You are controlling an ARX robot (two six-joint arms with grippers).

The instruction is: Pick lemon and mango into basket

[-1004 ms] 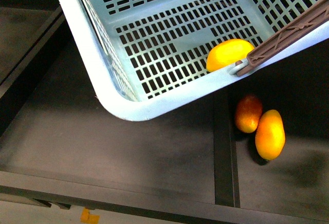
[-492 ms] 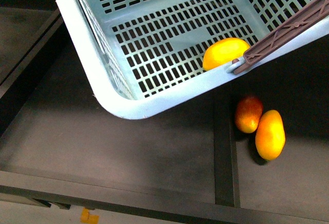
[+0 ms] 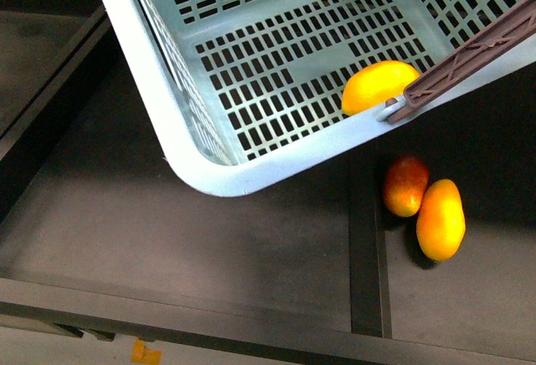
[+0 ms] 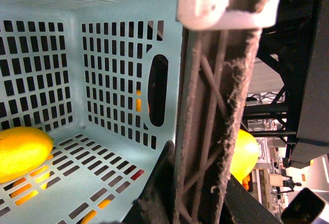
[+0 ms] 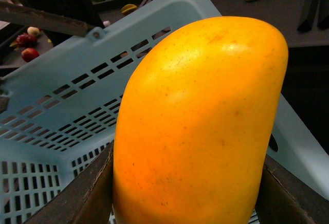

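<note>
The aqua-blue basket (image 3: 216, 182) hangs tilted over the dark shelf and fills the top of the front view. Neither gripper shows in that view. The lemon (image 3: 378, 84) lies inside on the slotted floor, against the low rim by the brown handle (image 3: 469, 53). In the left wrist view my left gripper (image 4: 200, 183) is shut on that handle (image 4: 211, 126), with the lemon (image 4: 23, 152) on the basket floor (image 4: 97, 172). My right gripper (image 5: 187, 193) is shut on the mango (image 5: 198, 121), deep orange-yellow and held just beside the basket's rim (image 5: 61, 85).
A red-blushed mango (image 3: 405, 185) and an orange mango (image 3: 440, 219) lie touching on the right shelf tray, below the basket. A raised divider (image 3: 366, 239) splits the shelf. The shelf's front edge (image 3: 251, 331) runs along the bottom. Small red fruits (image 5: 28, 49) lie far off.
The basket swayed slightly left, then back to the right, and the lemon shifted with it. The two mangoes on the shelf stayed put.
</note>
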